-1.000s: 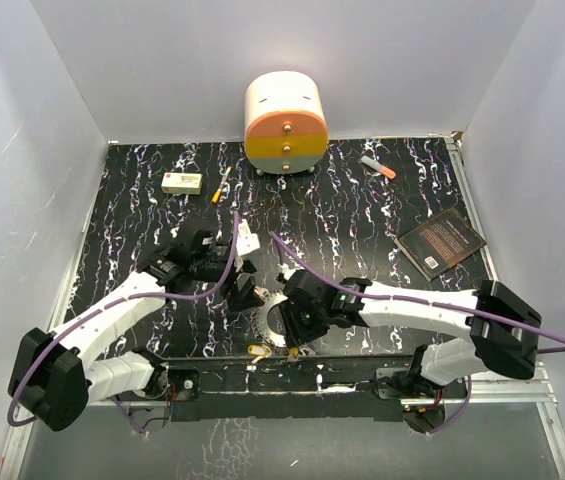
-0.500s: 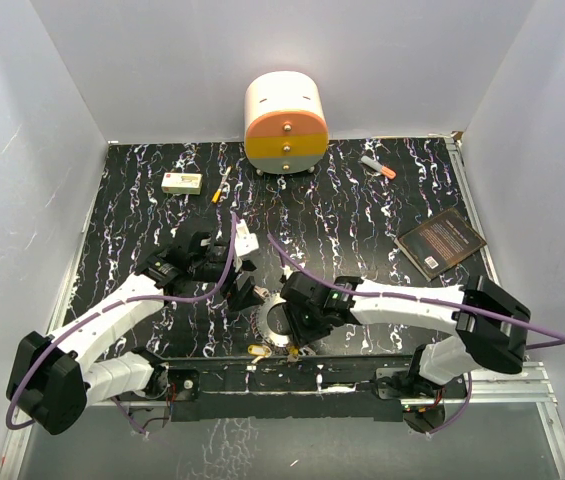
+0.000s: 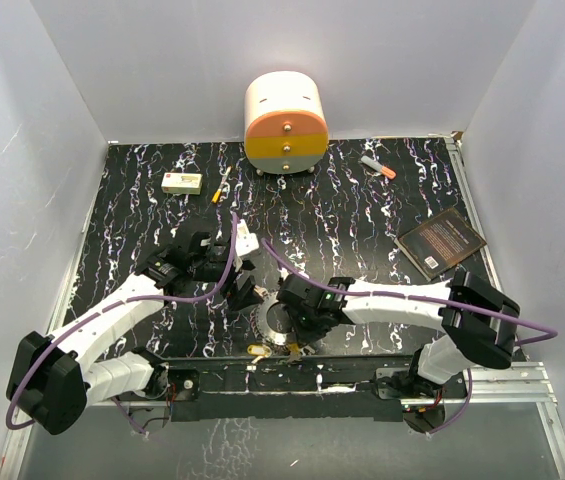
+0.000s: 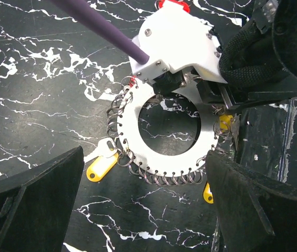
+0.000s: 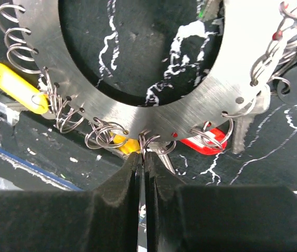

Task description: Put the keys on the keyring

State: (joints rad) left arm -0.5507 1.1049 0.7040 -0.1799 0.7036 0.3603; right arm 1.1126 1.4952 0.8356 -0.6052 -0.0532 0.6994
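Observation:
The keyring (image 4: pixel 132 131) lies flat on the black marbled table near the front edge, its rim lined with small wire loops. Keys with yellow (image 4: pixel 100 168) and red heads (image 5: pixel 206 142) hang from some loops. My right gripper (image 5: pixel 143 153) is shut on one wire loop at the ring's near rim, beside a yellow key head (image 5: pixel 124 144) and a bare key blade (image 5: pixel 164 157). My left gripper (image 4: pixel 143 210) is open and empty, held above the ring's edge. In the top view the ring (image 3: pixel 270 322) sits between the left gripper (image 3: pixel 242 292) and the right gripper (image 3: pixel 292 325).
A round drawer unit (image 3: pixel 285 125) stands at the back. A marker pen (image 3: pixel 378 167), a dark book (image 3: pixel 442 242) and a white box (image 3: pixel 181 182) lie farther off. The metal front rail (image 3: pixel 342 365) runs just in front of the ring.
My right gripper has shifted left along the ring's near rim. The left arm has barely moved.

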